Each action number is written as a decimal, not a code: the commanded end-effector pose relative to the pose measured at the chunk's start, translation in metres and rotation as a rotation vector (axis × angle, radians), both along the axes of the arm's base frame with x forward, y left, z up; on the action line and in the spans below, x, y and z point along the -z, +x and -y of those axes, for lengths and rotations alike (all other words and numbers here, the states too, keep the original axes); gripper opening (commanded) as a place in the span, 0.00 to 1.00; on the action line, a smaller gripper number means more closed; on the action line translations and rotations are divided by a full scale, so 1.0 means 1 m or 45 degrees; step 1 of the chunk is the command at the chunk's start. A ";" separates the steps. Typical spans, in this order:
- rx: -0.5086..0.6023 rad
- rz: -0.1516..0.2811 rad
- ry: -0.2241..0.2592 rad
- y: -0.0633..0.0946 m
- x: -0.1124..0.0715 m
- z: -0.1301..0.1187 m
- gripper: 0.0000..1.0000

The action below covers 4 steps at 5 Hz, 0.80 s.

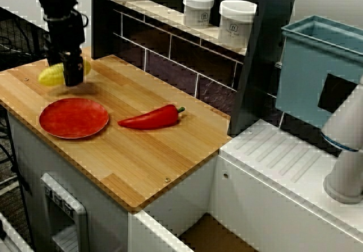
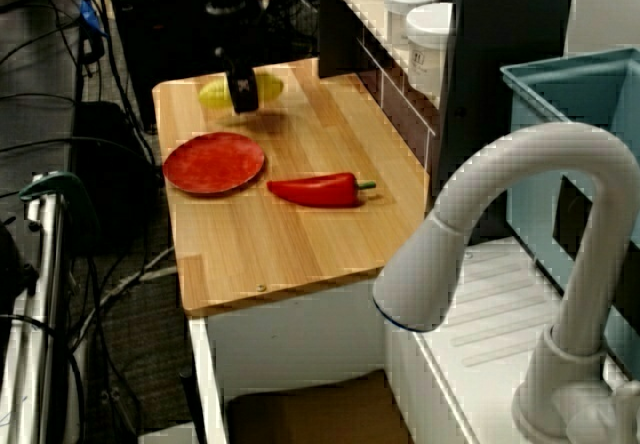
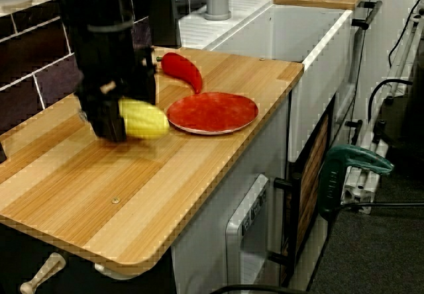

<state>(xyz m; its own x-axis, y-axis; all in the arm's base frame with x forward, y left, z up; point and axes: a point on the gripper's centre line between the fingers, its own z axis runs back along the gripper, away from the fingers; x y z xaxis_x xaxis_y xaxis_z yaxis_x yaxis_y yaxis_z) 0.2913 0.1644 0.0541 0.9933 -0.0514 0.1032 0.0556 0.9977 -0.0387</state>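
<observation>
Holding the yellow corn cob (image 1: 52, 75) clamped in the partly open pincer (image 1: 74, 76) low over the counter (image 1: 142, 155), near the red plate (image 1: 74, 117), with probable risk of slipping from the narrow grip on its rounded body and rolling toward the counter's edge.

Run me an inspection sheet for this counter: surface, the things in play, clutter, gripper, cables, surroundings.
Surface: wooden countertop, no spills seen.
Job's things: yellow corn cob is held at the far end and seems lifted just off the wood. The red plate is next to it with nothing on it. The red pepper lies flat on the wood, apart from the plate.
Clutter: white jars on the tiled ledge behind the counter.
Grippers: gripper, black, partly open around the corn cob.
Cables: loose cables on the floor beside the counter.
Surroundings: white faucet, draining board, blue bin.
</observation>
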 end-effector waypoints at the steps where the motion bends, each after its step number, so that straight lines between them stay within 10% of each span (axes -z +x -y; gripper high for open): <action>1: 0.112 0.142 0.009 -0.029 -0.061 0.014 0.00; 4: 0.323 0.184 0.054 -0.060 -0.038 0.069 0.00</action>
